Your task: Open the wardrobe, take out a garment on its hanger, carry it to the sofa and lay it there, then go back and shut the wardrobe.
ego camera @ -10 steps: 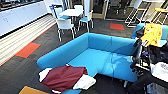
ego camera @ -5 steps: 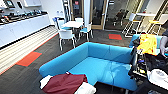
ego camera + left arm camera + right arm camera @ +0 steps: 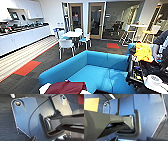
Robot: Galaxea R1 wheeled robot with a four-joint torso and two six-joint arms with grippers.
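Lying in soft maroon folds with a white sleeve showing, the garment [image 3: 66,87] on the front edge of the sofa [image 3: 100,72], smooth bright blue upholstery curving low around the seat. Standing beyond, white chairs [image 3: 66,46] on thin metal legs around a white table [image 3: 72,34], dark carpet [image 3: 47,58] with a red patch. Sitting at the right edge, a person [image 3: 160,47] beside an orange cloth [image 3: 143,52]. Empty, both grippers' fingers, with the garment away from them.
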